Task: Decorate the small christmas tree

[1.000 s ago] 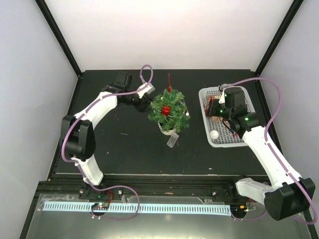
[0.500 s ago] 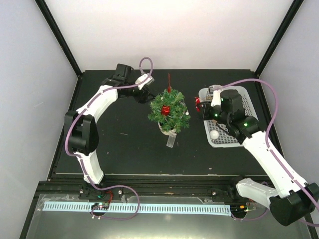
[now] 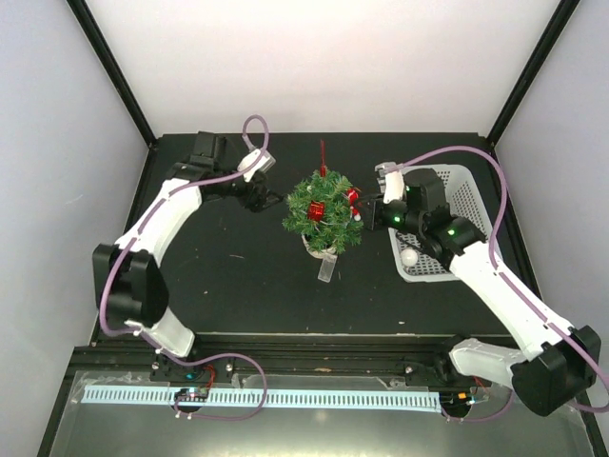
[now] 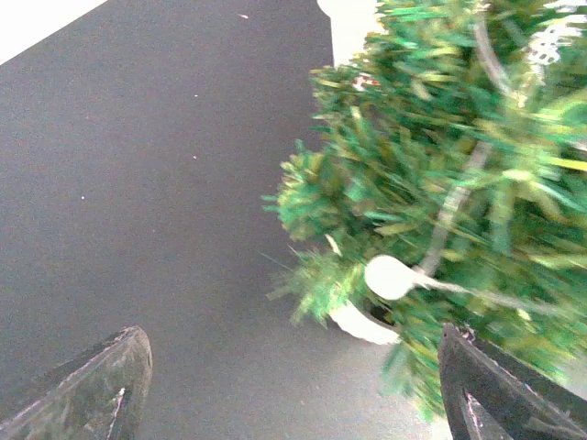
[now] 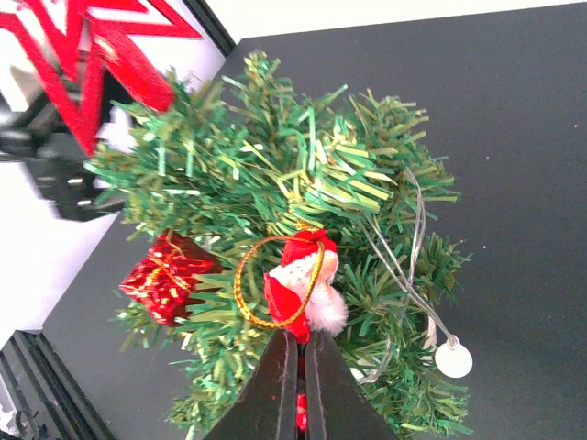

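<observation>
The small christmas tree (image 3: pixel 324 211) stands mid-table in its white pot (image 4: pixel 362 323), with a red gift ornament (image 5: pixel 165 278) on it and a red star (image 5: pixel 83 55) at its top. My right gripper (image 5: pixel 300 353) is shut on a small Santa ornament (image 5: pixel 303 280) with a gold loop. It holds the Santa against the tree's right-side branches (image 3: pixel 353 198). Just left of the tree, my left gripper (image 3: pixel 271 200) is open, its fingers (image 4: pixel 110 385) wide apart with nothing held between them.
A white mesh basket (image 3: pixel 466 190) sits to the right of the tree, a white ball (image 3: pixel 409 257) in its near end. A pale tag (image 3: pixel 329 268) lies in front of the pot. A thin wire with a white disc (image 5: pixel 453 359) hangs in the branches.
My right gripper carried the Santa ornament from the basket over to the tree's right side. My left gripper drew back left from the tree and opened wider.
</observation>
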